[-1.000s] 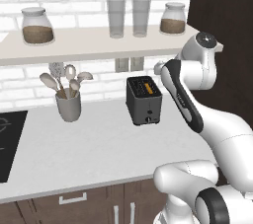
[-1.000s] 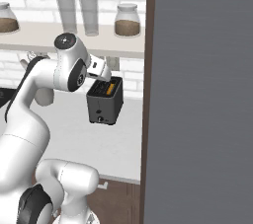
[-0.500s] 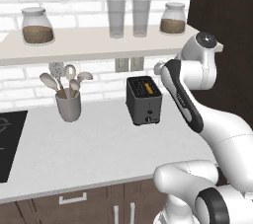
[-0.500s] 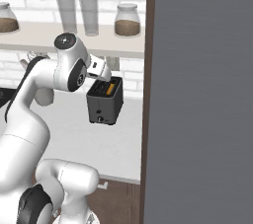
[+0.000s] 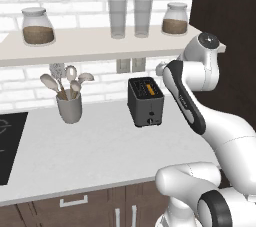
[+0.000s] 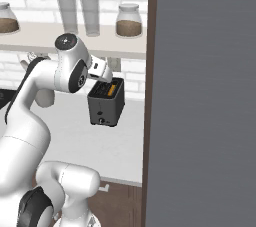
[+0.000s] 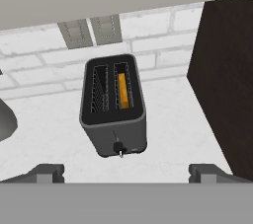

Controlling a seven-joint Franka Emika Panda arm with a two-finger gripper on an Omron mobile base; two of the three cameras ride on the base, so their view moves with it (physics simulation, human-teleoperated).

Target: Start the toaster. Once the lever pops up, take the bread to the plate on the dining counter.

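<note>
I have the hand (image 7: 126, 171) spread fully open and holding nothing, hovering above the toaster (image 7: 114, 109), which stands on the counter (image 5: 100, 146) by the brick wall. The bread (image 7: 122, 91) sits down in one slot. The lever (image 7: 118, 147) is on the narrow front face, ahead of and below my fingertips (image 7: 49, 172). The toaster's long axis runs away from me, so I judge I must come forward and down onto the lever.
</note>
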